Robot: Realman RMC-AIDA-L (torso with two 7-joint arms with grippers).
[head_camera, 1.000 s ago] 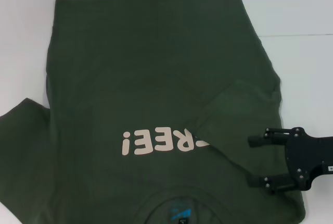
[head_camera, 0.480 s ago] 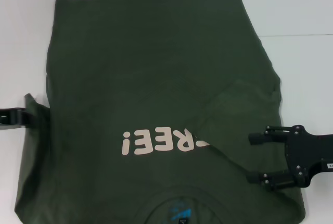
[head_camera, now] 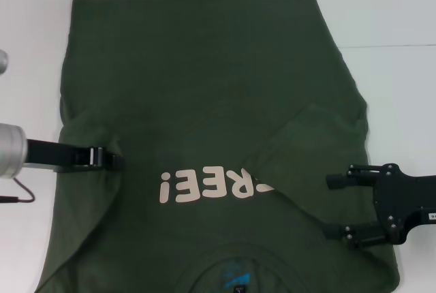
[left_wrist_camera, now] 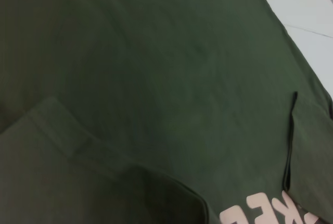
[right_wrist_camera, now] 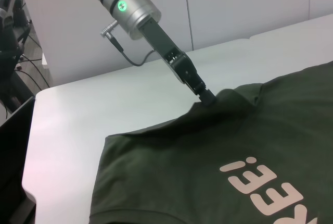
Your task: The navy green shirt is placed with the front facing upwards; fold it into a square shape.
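The green shirt (head_camera: 204,116) lies flat on the white table (head_camera: 395,7) and fills most of the picture, with its pink letters (head_camera: 214,185) near the bottom middle. At the left, the left gripper (head_camera: 112,159) pinches the shirt's sleeve and holds it over the shirt. At the lower right, the right gripper (head_camera: 332,208) is spread open above the other folded sleeve.
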